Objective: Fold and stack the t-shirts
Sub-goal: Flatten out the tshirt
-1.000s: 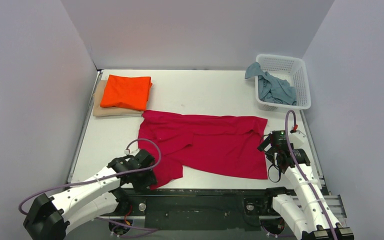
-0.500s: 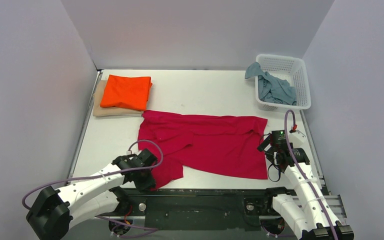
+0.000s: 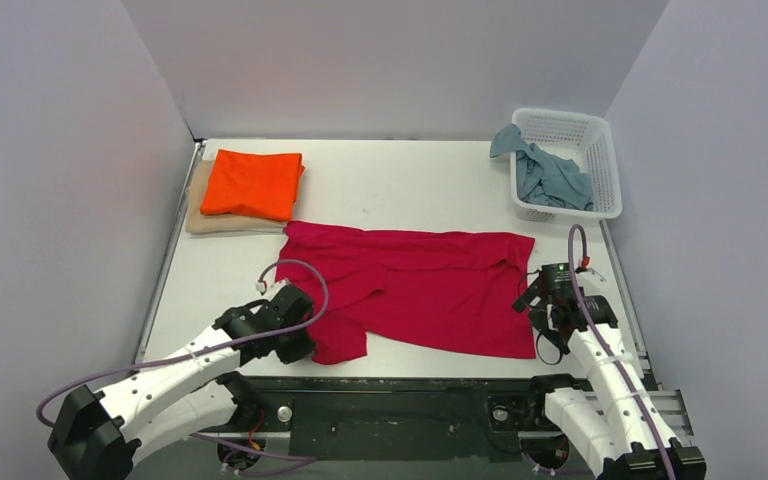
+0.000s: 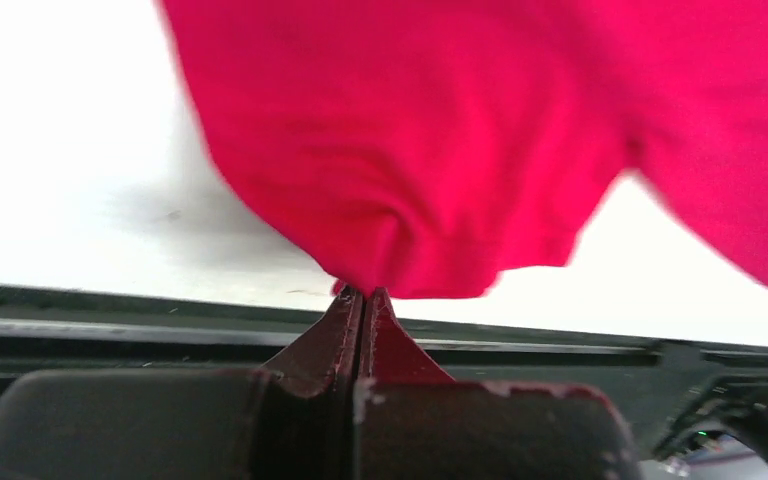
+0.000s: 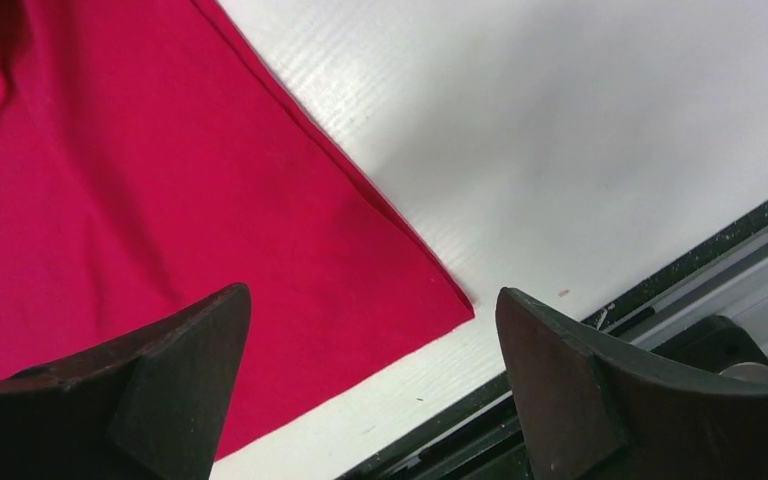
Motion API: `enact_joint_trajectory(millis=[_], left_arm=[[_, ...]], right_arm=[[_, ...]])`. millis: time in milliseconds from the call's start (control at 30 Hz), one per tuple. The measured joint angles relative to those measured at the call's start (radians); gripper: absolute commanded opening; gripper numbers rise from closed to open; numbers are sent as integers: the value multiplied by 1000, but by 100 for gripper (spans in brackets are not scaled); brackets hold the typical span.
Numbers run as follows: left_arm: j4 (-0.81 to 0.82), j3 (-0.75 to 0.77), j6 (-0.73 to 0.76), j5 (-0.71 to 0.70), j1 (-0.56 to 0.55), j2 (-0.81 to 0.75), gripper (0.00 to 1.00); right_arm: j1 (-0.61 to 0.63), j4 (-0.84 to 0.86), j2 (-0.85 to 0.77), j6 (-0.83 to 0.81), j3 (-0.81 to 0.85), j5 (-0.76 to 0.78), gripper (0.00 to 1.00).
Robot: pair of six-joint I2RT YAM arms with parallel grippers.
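Left claw (image 3: 298, 345) pinching the near-left edge of the crimson t-shirt (image 3: 430, 290), spread across the table (image 3: 400, 180); orange t-shirt (image 3: 252, 183) folded atop beige t-shirt (image 3: 230, 225), far left; grey-blue t-shirt (image 3: 550, 175) in the basket (image 3: 600, 135). Left wrist: fingers (image 4: 325, 345) closed tight on bunched red cloth. Right wrist: right claw (image 5: 368, 293) wide open, empty, over the shirt's near-right corner.

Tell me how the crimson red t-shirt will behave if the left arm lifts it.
Probably floppy: the crimson red cloth t-shirt bunches softly where the left fingers pinch it. It will likely drape and trail, since most lies flat on the white table. It looks thin, so probably light.
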Motion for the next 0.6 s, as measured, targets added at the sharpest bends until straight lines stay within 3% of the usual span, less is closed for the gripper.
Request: enact_joint_trajectory(millis=[300, 500, 600], left_arm=[[110, 59, 46, -39, 20, -34, 0], [124, 64, 79, -49, 50, -18, 0], [125, 64, 93, -51, 75, -18, 0]], right_arm=[[0, -26, 14, 82, -124, -23, 72], [0, 38, 74, 124, -173, -8, 58], [0, 75, 109, 138, -181, -10, 56]])
